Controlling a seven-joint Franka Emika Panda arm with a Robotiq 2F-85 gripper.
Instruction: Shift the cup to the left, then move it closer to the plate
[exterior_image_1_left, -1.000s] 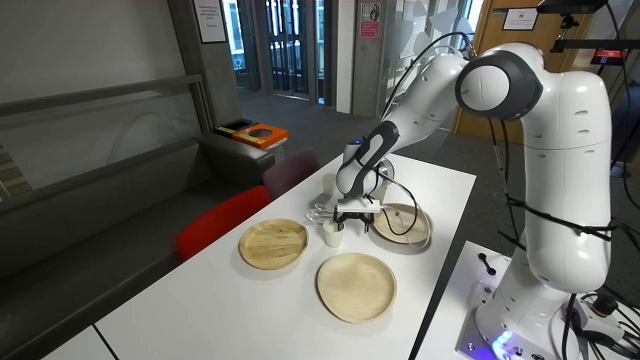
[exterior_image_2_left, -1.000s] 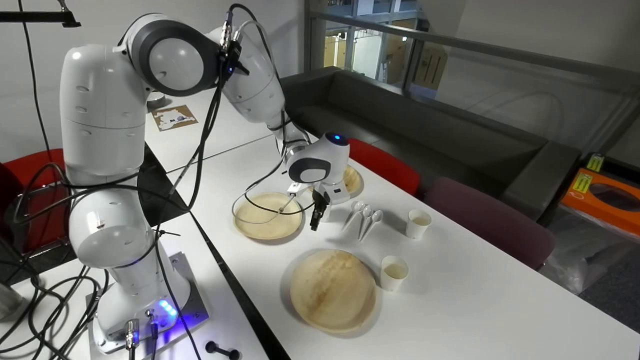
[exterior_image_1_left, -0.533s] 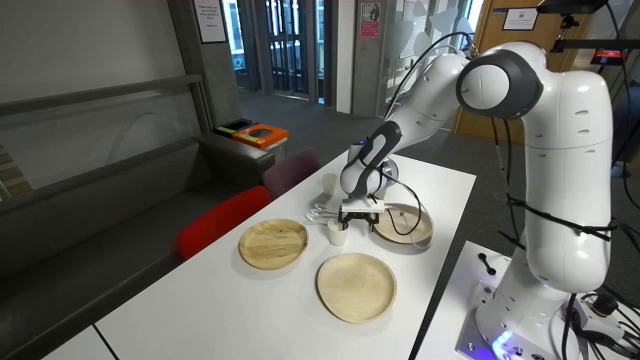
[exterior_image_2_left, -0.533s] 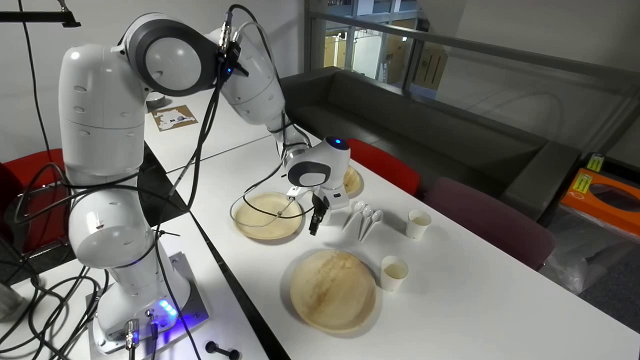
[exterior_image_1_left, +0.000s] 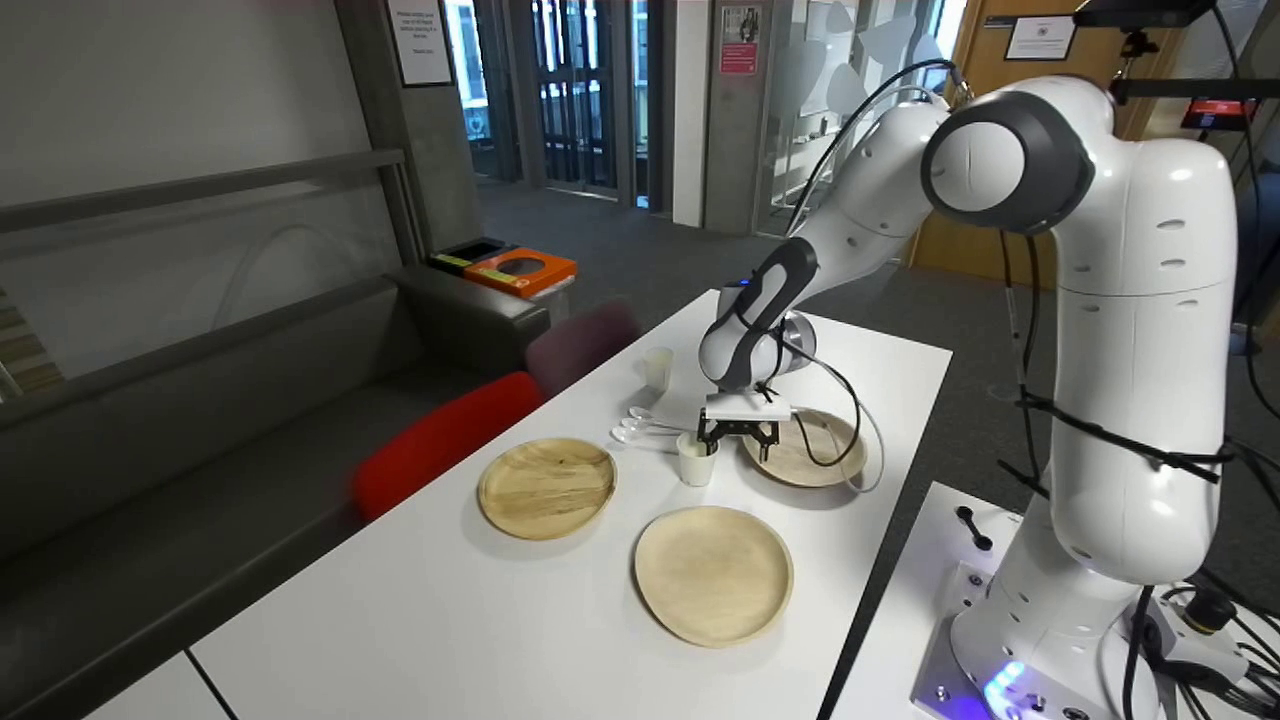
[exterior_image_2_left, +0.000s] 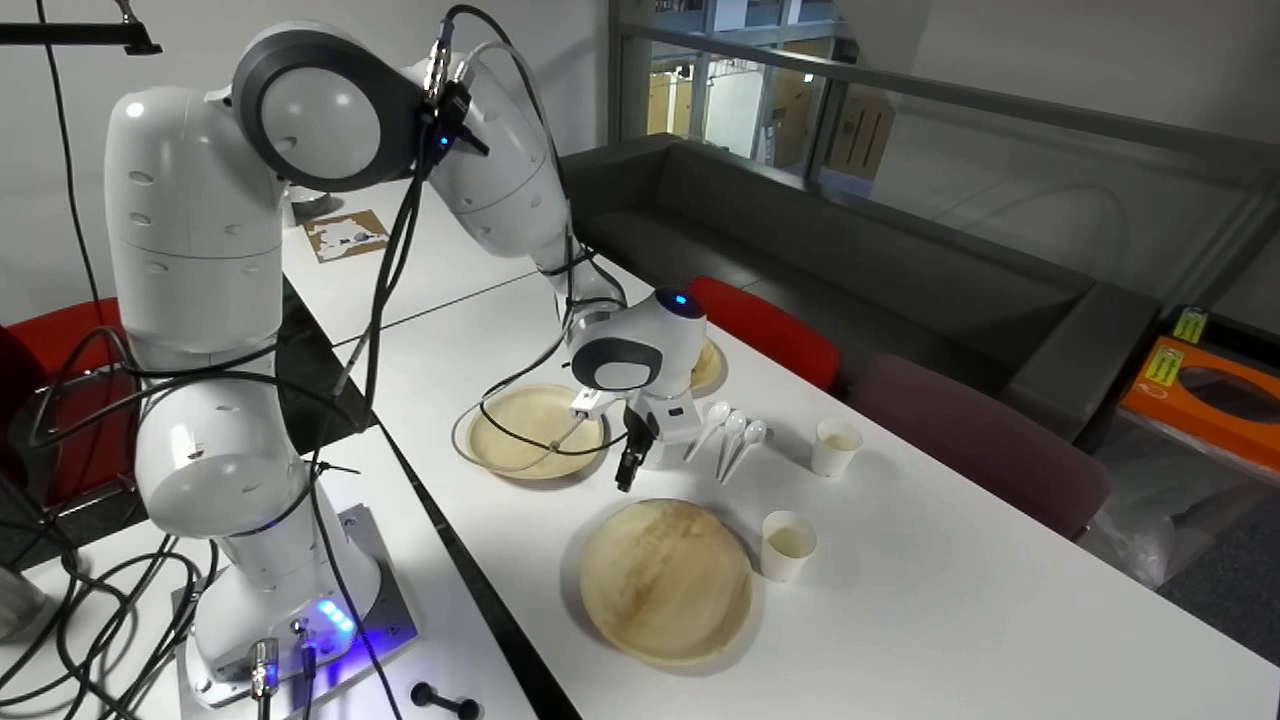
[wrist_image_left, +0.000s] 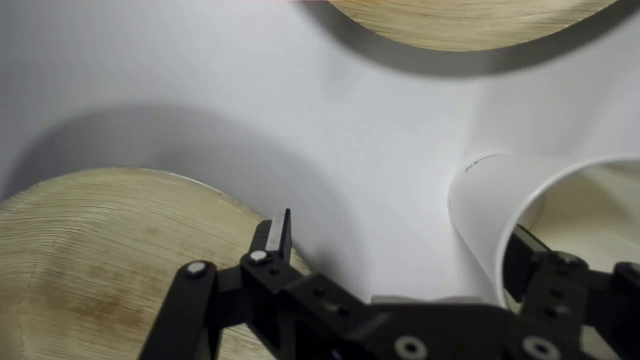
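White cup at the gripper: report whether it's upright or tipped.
Upright: an exterior view shows the cup standing mouth up on the table, one fingertip of the gripper inside.

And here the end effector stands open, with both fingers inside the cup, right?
Not both: the wrist view shows only one finger inside the cup; the other finger is outside it. The end effector does stand open, as you say.

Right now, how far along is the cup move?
Looks done: the open gripper has one finger inside the cup. In hand: the cup has edged toward the stained plate this past second. Remaining: closing the visible gap between them. Whether the leftward shift happened, I can't tell.
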